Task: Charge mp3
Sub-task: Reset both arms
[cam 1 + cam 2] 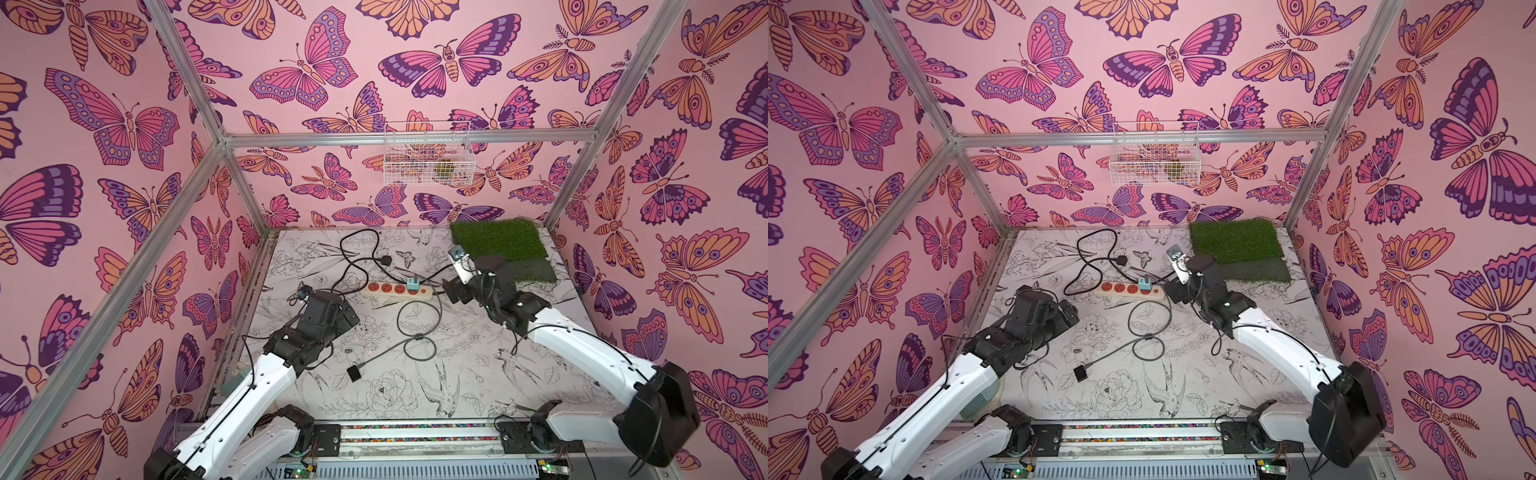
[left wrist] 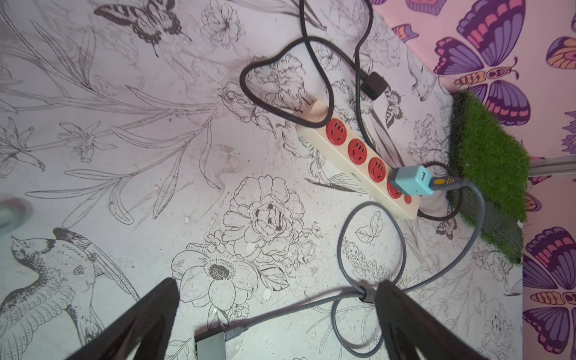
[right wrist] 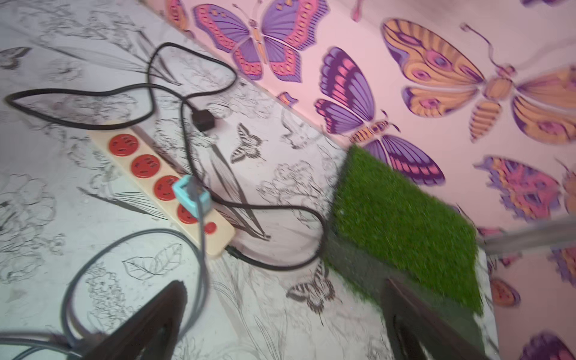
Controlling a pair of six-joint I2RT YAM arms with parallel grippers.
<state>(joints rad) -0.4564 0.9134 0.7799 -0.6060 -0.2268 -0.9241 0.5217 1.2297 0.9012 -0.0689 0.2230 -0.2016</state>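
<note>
Left claw [image 2: 277, 282] and right claw [image 3: 285, 282] gape empty; one mp3 [image 1: 353, 372], one adapter [image 1: 412, 284], four sockets [image 2: 357, 151].

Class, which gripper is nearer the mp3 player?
Left. The left gripper is open close beside the mp3; the right gripper is open farther off, by the switch end of the power strip.
</note>
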